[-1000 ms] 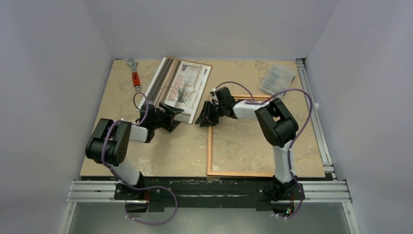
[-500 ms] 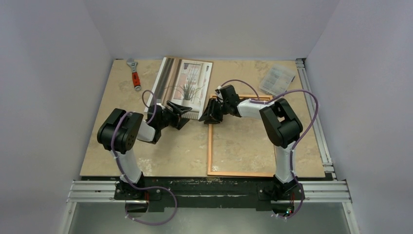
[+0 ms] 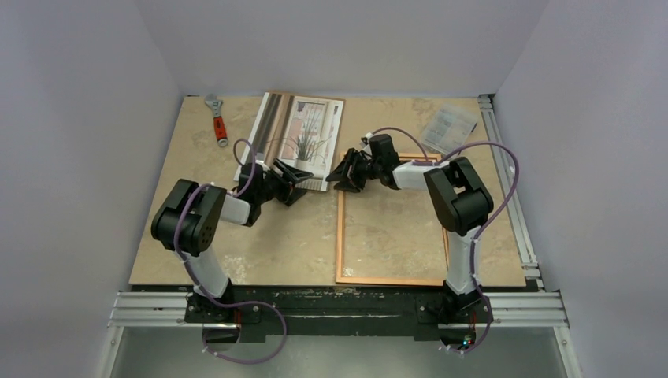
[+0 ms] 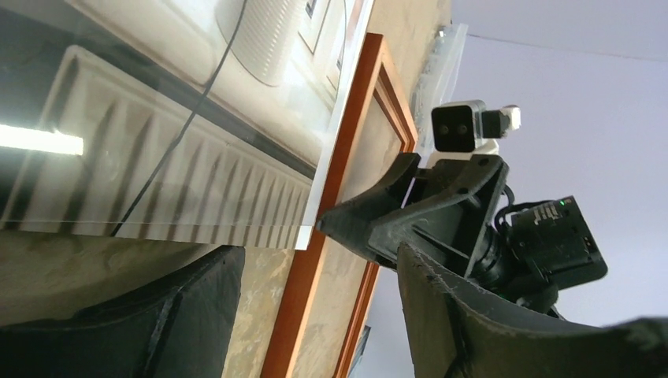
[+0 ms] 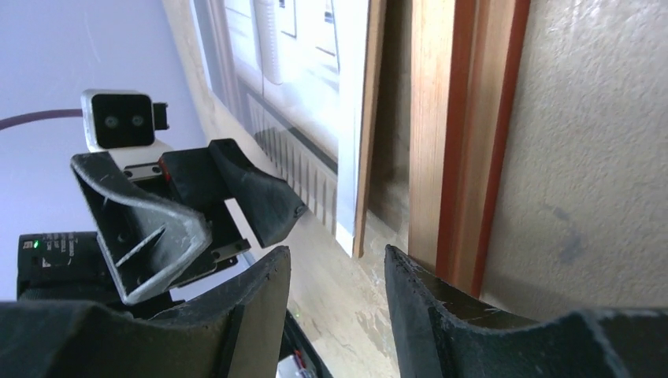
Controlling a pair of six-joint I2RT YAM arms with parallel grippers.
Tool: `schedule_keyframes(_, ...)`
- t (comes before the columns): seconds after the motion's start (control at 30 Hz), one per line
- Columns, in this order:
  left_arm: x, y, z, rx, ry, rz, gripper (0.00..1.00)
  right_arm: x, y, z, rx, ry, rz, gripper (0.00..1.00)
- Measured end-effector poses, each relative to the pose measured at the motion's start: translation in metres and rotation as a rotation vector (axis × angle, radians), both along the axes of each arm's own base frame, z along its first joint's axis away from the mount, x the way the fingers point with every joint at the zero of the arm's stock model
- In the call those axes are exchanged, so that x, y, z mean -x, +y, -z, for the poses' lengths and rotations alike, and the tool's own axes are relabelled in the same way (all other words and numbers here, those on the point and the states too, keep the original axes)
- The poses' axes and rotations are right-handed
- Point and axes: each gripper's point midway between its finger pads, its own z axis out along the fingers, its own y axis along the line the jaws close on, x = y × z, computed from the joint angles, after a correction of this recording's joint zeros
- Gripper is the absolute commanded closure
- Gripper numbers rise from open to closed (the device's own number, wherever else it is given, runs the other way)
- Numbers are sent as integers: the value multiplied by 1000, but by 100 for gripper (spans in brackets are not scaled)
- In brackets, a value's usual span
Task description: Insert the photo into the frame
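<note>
Lying flat, far-centre, the photo (image 3: 303,126) is recorded just left of the frame (image 3: 339,236), long axis running near to far. Left gripper (image 3: 295,175) and right gripper (image 3: 340,173), both parted and empty, are stationed at its near edge.

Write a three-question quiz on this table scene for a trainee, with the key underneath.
1. True or false: the large rectangular print of a potted plant already lies inside the thin orange-brown wooden picture frame.
2. Which tool lies at the far left of the table? A) a red-handled metal adjustable wrench B) a screwdriver C) scissors
3. Fill in: the gripper at the frame's far left corner belongs to the ___ arm.

Key
1. False: the print lies outside the frame, to its left.
2. A
3. Right: the right gripper is there, jaws open.
</note>
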Motion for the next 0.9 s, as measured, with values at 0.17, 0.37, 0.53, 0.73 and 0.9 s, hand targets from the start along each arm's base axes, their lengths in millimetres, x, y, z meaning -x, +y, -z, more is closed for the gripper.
schedule_keyframes(0.17,-1,-4,-9,7,-25,31,33,-6,4,5,-30,15,17,53)
schedule_keyframes(0.37,0,-5,-12,2,-31,38,33,-16,18,5,-130,28,22,59)
schedule_keyframes(0.53,1,-4,-15,-7,-38,43,32,-21,24,7,-198,53,45,82)
schedule_keyframes(0.73,5,-1,-32,-8,-79,31,29,-19,25,6,-233,65,50,100)
schedule_keyframes(0.9,25,6,-62,-5,-146,12,27,-12,27,7,-238,56,19,100)
